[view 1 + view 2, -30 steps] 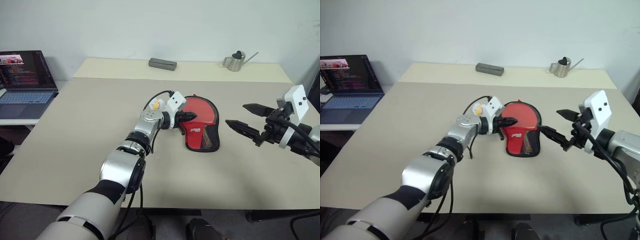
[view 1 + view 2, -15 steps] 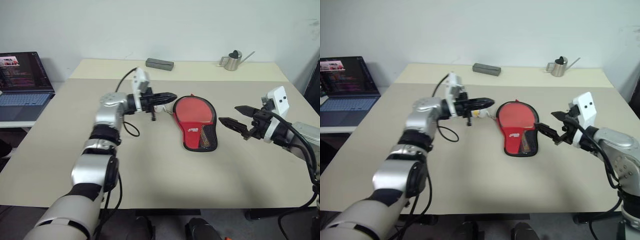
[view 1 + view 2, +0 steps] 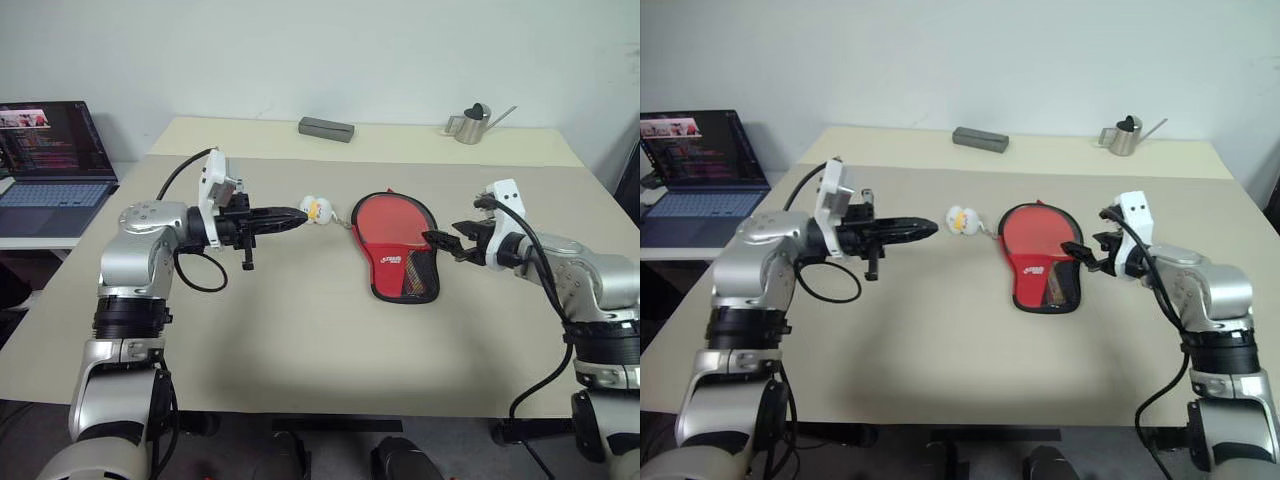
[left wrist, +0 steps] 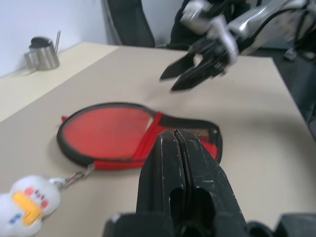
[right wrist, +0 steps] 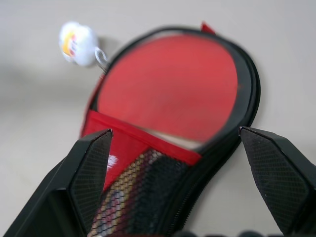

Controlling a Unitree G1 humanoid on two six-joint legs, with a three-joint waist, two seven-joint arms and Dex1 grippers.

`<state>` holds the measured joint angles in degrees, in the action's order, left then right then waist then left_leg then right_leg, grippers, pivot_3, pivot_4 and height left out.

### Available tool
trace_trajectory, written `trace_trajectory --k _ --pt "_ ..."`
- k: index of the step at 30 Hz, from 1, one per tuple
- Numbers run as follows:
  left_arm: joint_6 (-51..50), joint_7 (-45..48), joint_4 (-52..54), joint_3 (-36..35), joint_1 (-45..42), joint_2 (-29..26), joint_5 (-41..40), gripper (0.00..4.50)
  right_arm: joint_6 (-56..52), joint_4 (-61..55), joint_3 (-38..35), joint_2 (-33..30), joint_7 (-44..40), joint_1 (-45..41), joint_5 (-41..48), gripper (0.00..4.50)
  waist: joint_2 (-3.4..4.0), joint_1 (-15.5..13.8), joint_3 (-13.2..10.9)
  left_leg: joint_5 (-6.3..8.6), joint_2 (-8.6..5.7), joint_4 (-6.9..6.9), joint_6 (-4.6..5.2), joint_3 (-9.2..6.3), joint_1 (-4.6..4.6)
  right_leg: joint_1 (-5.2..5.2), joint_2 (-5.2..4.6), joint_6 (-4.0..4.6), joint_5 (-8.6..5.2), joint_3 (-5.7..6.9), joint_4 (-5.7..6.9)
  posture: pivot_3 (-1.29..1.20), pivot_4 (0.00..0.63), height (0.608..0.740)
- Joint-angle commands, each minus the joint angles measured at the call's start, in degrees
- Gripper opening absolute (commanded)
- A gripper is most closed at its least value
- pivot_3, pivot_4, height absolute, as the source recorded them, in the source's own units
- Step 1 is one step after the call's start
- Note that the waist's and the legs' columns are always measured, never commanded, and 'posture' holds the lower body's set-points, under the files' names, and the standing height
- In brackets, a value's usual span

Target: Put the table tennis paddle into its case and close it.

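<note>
The paddle [image 3: 390, 222] lies inside the open case [image 3: 425, 275] mid-worktop. The right hand [image 3: 447, 243], fingers apart, hovers beside it; the left hand [image 3: 292, 216], pinched together, sits left. Closing calls for pinning the case while drawing the zip.

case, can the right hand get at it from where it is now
Probably yes: the right hand hangs open right at the case's edge, with nothing between them. The left hand is off on the far side.

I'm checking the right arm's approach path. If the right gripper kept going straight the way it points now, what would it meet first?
Most likely the case: the open right gripper points at its mesh-pocketed handle end, fingers straddling it. The exact contact point is unclear.
</note>
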<state>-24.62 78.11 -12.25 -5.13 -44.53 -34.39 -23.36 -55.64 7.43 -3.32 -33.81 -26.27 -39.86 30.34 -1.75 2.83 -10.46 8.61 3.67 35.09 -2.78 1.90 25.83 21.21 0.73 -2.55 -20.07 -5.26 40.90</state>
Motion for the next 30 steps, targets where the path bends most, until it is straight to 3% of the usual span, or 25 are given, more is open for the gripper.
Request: trace_trajectory --k 1,30 --pt "-1.42 -0.55 4.14 -0.28 -0.13 -1.18 -2.56 0.05 1.89 3.76 -0.49 0.39 -1.32 -2.67 -1.75 4.5 0.0 0.09 0.0 0.0 0.0 -0.01 0.0 0.0 0.0 0.01 0.0 0.0 0.0 0.01 0.0 0.0 0.15 0.74" --pt "0.92 -3.42 7.93 4.43 -0.02 -6.82 0.51 0.05 7.43 22.81 2.15 6.9 -8.46 -7.61 -10.92 4.5 0.0 0.6 0.0 0.0 0.01 0.0 0.0 0.05 -0.03 0.02 0.03 0.03 0.04 -0.07 0.02 0.0 0.15 0.74"
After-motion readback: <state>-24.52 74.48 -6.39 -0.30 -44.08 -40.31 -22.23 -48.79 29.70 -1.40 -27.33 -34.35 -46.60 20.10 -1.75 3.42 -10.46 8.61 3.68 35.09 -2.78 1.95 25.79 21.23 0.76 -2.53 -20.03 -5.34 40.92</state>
